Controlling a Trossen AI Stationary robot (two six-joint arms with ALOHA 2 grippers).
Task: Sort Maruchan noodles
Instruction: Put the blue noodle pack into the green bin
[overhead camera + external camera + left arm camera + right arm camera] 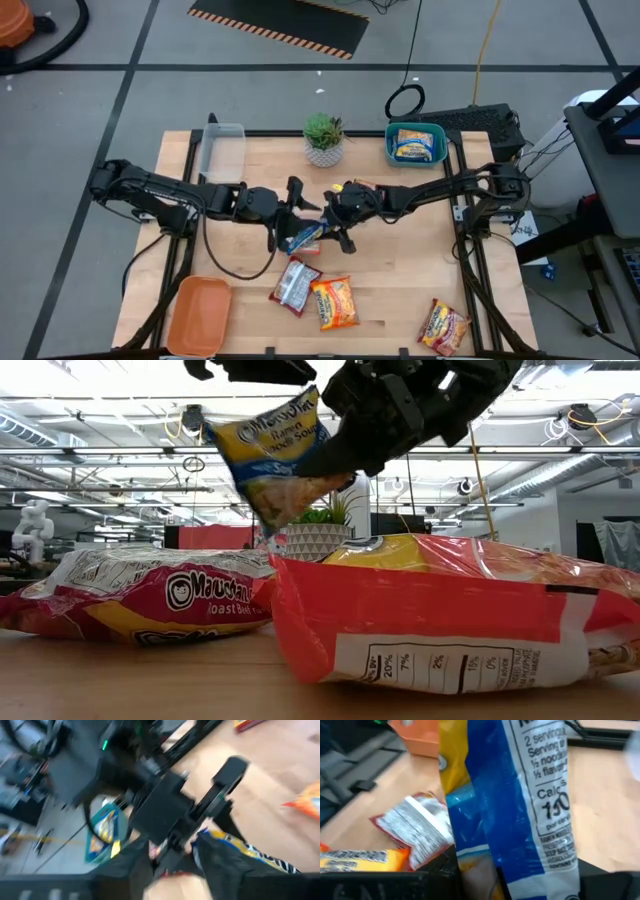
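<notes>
Lighting was bright and even in the high view; arms cast only faint, soft shadows on the wooden table [400,270]. In the low view, long ceiling strip lights [120,390] supplied the light from overhead. Glare streaked the glossy wrapper of the nearest red packet [450,610], which was slightly soft at close range. The raised blue packet [275,455] was lit from behind, its print still readable. Left wrist view was heavily motion-blurred throughout; outlines smeared. Right wrist view was blurred too, except for the blue packet in the middle, its lettering legible.
</notes>
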